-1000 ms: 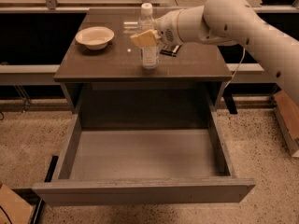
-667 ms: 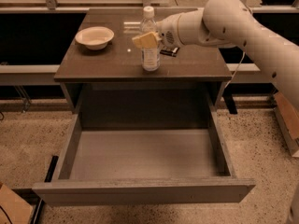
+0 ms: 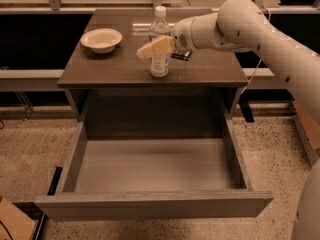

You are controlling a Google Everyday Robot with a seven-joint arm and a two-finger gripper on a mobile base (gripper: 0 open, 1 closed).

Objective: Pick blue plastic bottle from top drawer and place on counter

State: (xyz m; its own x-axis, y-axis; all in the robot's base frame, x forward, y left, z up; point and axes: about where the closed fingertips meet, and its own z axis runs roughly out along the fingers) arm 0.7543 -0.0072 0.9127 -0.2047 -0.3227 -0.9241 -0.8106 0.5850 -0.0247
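Observation:
The blue plastic bottle [image 3: 159,66], clear with a white cap and a pale label, stands upright on the counter [image 3: 120,66] near its middle front. My gripper [image 3: 156,48] reaches in from the right at the bottle's mid height and straddles it, with a cream part crossing in front of the bottle. The top drawer [image 3: 150,166] is pulled wide open below the counter, and its grey floor is bare.
A shallow cream bowl [image 3: 101,39] sits on the counter's left side. A small dark flat object [image 3: 181,56] lies just right of the bottle, under my wrist. My arm comes in over the right edge. The open drawer juts far out over the speckled floor.

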